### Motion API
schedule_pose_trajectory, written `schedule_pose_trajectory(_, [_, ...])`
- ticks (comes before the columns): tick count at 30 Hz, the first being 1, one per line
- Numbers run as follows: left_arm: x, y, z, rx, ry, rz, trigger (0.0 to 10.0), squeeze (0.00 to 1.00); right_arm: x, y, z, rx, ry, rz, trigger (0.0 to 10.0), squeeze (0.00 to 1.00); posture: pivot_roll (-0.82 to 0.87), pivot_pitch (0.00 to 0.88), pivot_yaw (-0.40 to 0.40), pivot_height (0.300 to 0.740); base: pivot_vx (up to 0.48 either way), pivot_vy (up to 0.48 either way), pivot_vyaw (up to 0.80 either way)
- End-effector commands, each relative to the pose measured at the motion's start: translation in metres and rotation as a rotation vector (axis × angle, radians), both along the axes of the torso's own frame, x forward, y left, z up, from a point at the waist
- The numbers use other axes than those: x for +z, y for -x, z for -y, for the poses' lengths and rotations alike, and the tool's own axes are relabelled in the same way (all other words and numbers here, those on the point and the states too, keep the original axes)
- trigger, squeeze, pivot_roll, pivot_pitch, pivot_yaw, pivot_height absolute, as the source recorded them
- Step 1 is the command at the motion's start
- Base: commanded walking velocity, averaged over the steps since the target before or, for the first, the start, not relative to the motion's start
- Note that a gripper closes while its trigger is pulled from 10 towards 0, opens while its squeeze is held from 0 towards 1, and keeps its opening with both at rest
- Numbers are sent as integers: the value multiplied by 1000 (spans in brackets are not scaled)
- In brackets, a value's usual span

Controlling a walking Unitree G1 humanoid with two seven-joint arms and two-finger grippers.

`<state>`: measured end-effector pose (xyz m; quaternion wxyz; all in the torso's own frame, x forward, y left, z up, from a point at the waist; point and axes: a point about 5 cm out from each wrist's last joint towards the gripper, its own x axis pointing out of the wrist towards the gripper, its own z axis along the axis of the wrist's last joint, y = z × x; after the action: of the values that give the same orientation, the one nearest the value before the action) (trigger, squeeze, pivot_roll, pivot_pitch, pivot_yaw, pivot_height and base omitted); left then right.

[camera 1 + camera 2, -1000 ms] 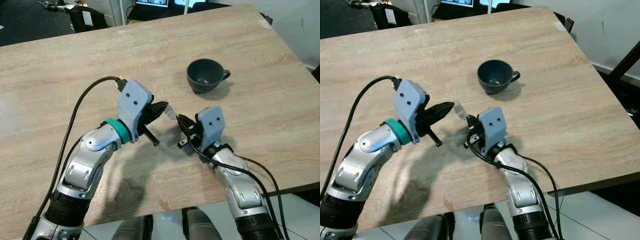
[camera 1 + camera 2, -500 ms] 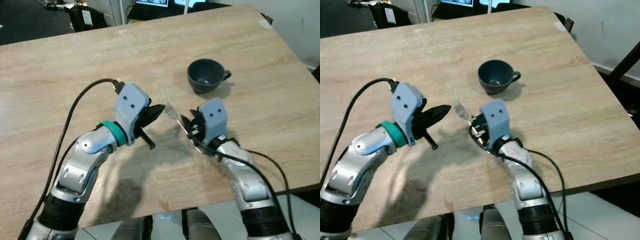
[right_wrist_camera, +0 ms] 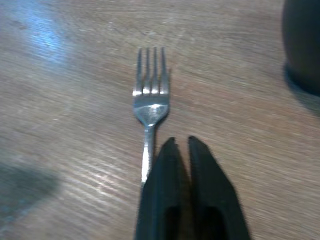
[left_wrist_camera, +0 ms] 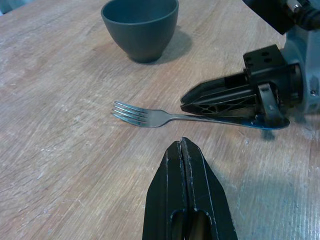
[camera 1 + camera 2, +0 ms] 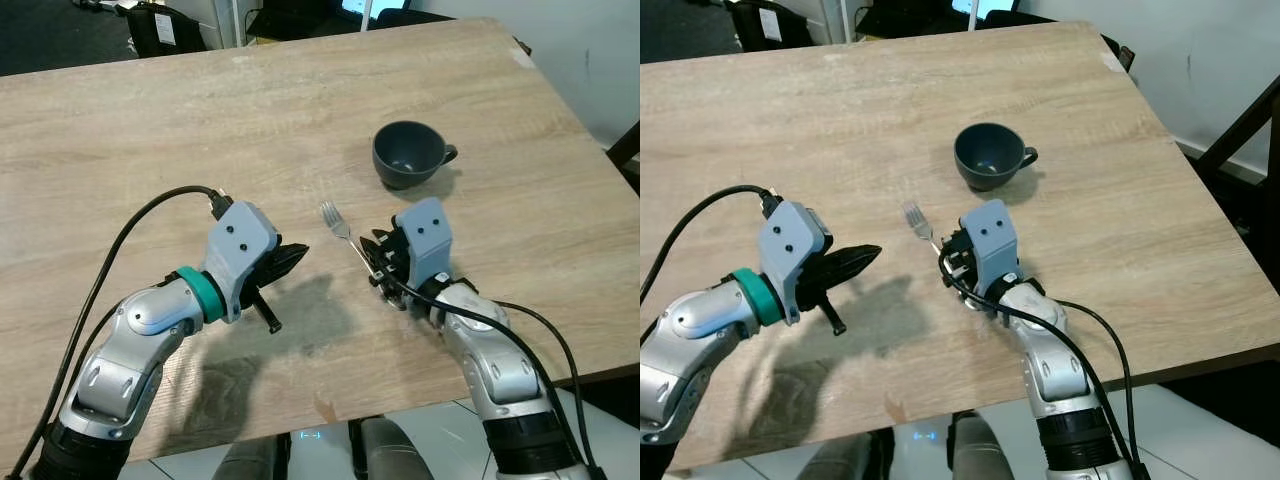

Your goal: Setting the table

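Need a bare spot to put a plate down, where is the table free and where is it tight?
Free: the wide stretch of table left of the cup and beyond the left pincer. Also the strip right of the cup. Tight: the patch between cup, fork and right pincer, which sits over the fork's handle.

Table [image 5: 150, 130]: pale wood, fine grey-brown grain streaks running across frame. Cup [image 5: 409, 153], upper right of centre: dark slate grey, plain, no pattern. Fork [image 4: 150, 116]: bright silver, glints on the tines. Left gripper [image 4: 186, 172]: black fingers; light blue housing and a teal ring behind it at lower left of the eye views, silver arm, black cable. Right gripper [image 3: 179, 160]: black fingers, light blue housing, silver arm, lower right.
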<state>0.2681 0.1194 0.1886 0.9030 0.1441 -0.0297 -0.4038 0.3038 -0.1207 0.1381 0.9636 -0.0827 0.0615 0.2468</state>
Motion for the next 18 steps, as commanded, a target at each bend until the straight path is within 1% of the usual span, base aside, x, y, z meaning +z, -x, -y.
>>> schedule_pose_trajectory(1, [-3, 3, 2, 0, -1, -18, 10000, 0, -35, 9, 7, -38, 29, -187, 0, 0, -41, 206, 66, 740, 0, 0, 0])
schedule_pose_trajectory(2, [-3, 3, 2, 0, -1, -18, 10000, 0, -35, 9, 7, -38, 29, -187, 0, 0, -41, 206, 66, 740, 0, 0, 0])
schedule_pose_trajectory(3, [-3, 2, 2, 6, 0, -18, 10000, 0, -29, 6, 9, -54, 11, -158, 2510, 0, -41, 207, 68, 740, 0, 0, 0])
schedule_pose_trajectory(4, [-3, 2, 2, 6, 0, -18, 10000, 0, -29, 6, 9, -54, 11, -158, 2510, 0, -41, 207, 68, 740, 0, 0, 0])
schedule_pose_trajectory(5, [-3, 0, 2, 23, 5, -12, 10000, 0, -18, 1, 13, -95, -7, -83, 10000, 0, -46, 209, 70, 740, 0, 0, 0])
schedule_pose_trajectory(7, [0, -7, 1, 84, 25, 6, 10000, 0, 6, -5, 20, -166, -44, 49, 10000, 0, -49, 210, 74, 740, 0, 0, 0])
schedule_pose_trajectory(8, [0, -7, 1, 84, 25, 6, 10000, 0, 6, -5, 20, -166, -44, 49, 10000, 0, -49, 210, 74, 740, 0, 0, 0])
schedule_pose_trajectory(9, [5, -12, -1, 121, 42, 25, 10000, 0, 14, -5, 22, -180, -54, 86, 10000, 173, -49, 211, 74, 740, 0, 0, 0])
schedule_pose_trajectory(10, [10, -16, -3, 155, 61, 43, 10000, 0, 19, -3, 21, -178, -62, 98, 10000, 1000, -49, 211, 74, 740, 0, 0, 0])
schedule_pose_trajectory(13, [17, -21, -9, 195, 79, 71, 10000, 0, 24, 4, 17, -133, -77, 100, 10000, 1000, -49, 211, 74, 740, 0, 0, 0])
schedule_pose_trajectory(16, [18, -22, -12, 203, 70, 76, 10000, 0, 26, 10, 14, -111, -69, 92, 10000, 1000, -40, 218, 64, 740, 0, 0, 0])
schedule_pose_trajectory(18, [17, -20, -14, 202, 68, 72, 10000, 0, 29, 15, 11, -92, -84, 85, 10000, 1000, -40, 218, 64, 740, 0, 0, 0])
